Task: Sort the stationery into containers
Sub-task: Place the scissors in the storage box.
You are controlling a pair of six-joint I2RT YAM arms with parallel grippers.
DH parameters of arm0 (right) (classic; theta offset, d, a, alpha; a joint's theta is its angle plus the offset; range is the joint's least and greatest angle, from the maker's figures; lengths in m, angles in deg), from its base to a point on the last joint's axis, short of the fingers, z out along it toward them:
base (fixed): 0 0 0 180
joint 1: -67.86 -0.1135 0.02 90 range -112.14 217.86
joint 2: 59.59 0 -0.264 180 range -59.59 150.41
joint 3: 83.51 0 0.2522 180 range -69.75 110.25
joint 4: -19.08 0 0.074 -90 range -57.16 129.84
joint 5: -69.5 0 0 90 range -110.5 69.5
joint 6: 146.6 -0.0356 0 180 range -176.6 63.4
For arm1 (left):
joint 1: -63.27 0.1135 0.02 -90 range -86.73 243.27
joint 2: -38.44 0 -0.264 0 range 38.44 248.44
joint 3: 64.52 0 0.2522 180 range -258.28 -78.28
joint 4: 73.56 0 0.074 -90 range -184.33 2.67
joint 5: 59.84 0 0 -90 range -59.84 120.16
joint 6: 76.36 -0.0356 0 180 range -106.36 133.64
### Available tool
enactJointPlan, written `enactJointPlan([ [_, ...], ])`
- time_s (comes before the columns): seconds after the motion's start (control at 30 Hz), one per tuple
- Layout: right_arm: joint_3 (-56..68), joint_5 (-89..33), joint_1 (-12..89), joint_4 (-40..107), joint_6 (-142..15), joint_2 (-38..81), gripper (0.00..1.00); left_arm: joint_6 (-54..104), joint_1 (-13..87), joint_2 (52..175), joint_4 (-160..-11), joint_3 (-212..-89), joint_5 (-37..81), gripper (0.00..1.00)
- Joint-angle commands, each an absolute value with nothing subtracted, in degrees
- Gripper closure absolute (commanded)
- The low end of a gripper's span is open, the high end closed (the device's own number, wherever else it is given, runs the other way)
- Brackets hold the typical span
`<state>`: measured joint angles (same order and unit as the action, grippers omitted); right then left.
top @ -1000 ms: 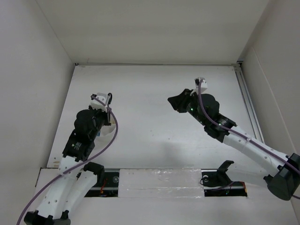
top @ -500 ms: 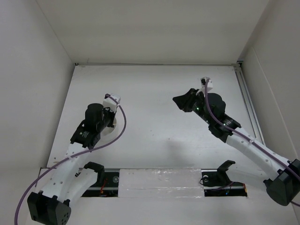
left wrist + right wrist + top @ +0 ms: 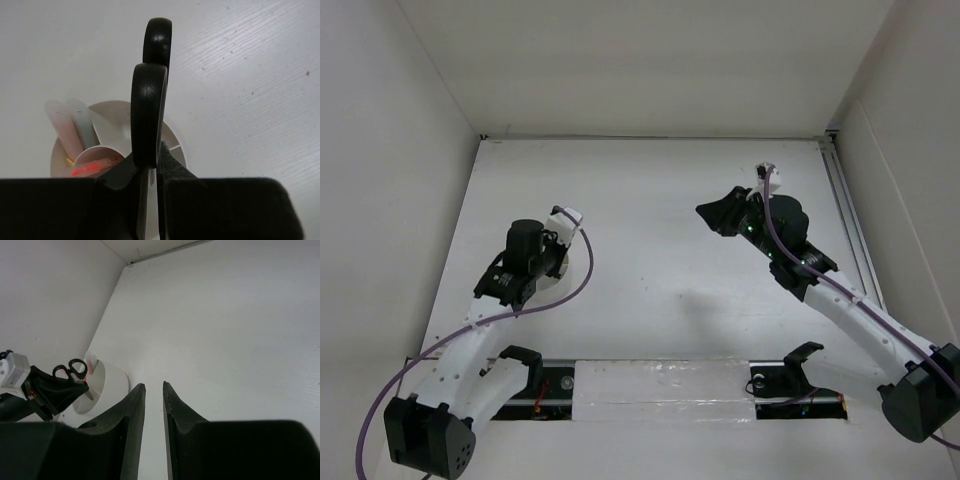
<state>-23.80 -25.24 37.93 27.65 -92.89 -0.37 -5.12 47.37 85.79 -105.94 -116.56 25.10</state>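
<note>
Tub (image 3: 107, 385), round white plastic, near left edge of table (image 3: 660, 200), holds pink marker (image 3: 62, 130); left gripper (image 3: 150, 170) pinches black-handled scissors (image 3: 150, 100) above it, right gripper (image 3: 154, 390) slightly parted.

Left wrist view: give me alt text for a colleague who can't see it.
Small black-handled scissors are pinched between the left fingers, handle loops pointing away, over a round white divided plastic tub on the white table. A pale pink marker and a pale green marker lean in its left side.
</note>
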Motion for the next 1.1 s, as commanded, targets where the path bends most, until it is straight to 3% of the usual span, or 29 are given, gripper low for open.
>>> enactJointPlan([
  [0.0,-24.31,-27.18,39.29,23.88,-93.07,-1.85,0.74,-7.28,47.63,87.40,-107.01,-118.27,23.48,1.00],
  [0.57,-24.31,-28.77,40.35,23.88,-93.60,-2.37,0.74,-9.39,47.63,88.00,-111.67,-119.41,22.69,1.00],
  [0.63,-24.31,-28.77,40.35,23.88,-93.60,-2.38,0.74,-9.39,47.63,88.01,-112.29,-119.42,23.82,0.93],
  [0.87,-24.31,-28.77,40.35,23.88,-93.60,-2.90,0.74,-9.39,47.63,86.35,-113.87,-119.42,24.54,0.84],
  [1.07,-24.31,-28.77,40.35,23.88,-93.60,-2.90,0.74,-9.39,47.63,85.81,-113.87,-118.81,25.59,0.88],
])
